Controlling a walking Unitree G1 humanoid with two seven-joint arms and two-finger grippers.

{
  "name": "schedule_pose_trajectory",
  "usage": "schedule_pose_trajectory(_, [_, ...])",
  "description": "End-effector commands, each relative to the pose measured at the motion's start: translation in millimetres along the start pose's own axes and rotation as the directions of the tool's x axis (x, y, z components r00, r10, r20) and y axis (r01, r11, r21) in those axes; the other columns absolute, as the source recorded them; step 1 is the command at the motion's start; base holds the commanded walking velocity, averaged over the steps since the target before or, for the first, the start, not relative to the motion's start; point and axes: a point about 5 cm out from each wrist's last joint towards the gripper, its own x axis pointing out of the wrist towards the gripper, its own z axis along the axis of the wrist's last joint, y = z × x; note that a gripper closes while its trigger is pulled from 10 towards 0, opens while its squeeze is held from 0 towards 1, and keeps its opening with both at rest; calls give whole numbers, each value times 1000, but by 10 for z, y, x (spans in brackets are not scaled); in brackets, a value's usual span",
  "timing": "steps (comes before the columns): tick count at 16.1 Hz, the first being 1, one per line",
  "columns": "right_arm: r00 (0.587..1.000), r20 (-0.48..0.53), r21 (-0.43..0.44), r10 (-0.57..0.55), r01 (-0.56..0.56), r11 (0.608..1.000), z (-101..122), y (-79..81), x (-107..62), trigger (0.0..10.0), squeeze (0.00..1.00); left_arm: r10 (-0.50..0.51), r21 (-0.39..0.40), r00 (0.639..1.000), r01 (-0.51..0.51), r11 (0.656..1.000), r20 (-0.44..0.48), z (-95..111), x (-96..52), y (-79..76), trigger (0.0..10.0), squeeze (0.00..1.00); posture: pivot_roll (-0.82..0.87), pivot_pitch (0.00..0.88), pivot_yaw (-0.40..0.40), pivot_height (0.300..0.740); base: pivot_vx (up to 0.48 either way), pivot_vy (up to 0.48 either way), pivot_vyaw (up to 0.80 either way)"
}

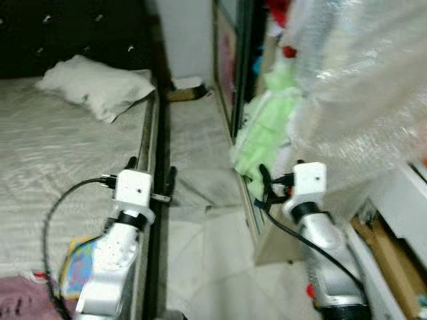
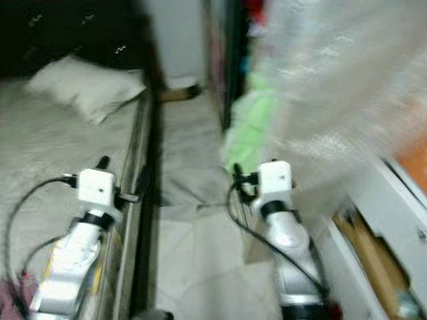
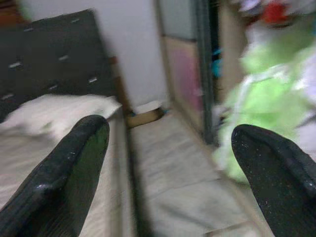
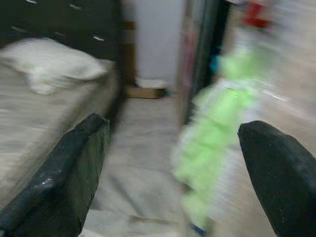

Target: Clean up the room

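Note:
My left gripper (image 1: 152, 170) is held open and empty over the right edge of the bed (image 1: 53, 153); its wrist view looks between the fingertips (image 3: 84, 143) down the aisle. My right gripper (image 1: 277, 180) is open and empty too, close to a heap of light green fabric (image 1: 267, 127) that spills from the wardrobe on the right. A white pillow (image 1: 93, 83) lies at the head of the bed. On the bed's near corner lies a colourful flat item (image 1: 77, 263) beside something pink (image 1: 20, 300).
A narrow pale-floored aisle (image 1: 200, 167) runs between bed and wardrobe, with a brown object (image 1: 187, 91) on the floor at its far end. Clear bubble wrap (image 1: 360, 87) bulges at the upper right. White furniture (image 1: 400, 193) and cardboard (image 1: 390, 260) stand at the right.

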Motion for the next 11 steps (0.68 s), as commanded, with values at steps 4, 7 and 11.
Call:
schedule_pose_trajectory(4, [1000, 7, -13, 5, -5, 1000, 36, -48, 3, 10000, 0, 13, -3, 1000, -13, 1000, 17, 74, 24, -31, 10000, 0, 20, 23, -23, 740, 0, 0, 800])
schedule_pose_trajectory(7, [1000, 2, -21, 2, -2, 1000, 53, -76, -1, 10000, 0, 28, -22, 1000, -28, 999, 1, 46, -3, -42, 10000, 0, -14, 45, -28, 740, 0, 0, 800])
schedule_pose_trajectory(11, [1000, -3, -1, -13, 13, 1000, 44, -76, -1, 10000, 0, 6, -16, 1000, -6, 1000, -4, 63, 19, -56, 10000, 0, -10, 59, -20, 740, 0, 0, 200])
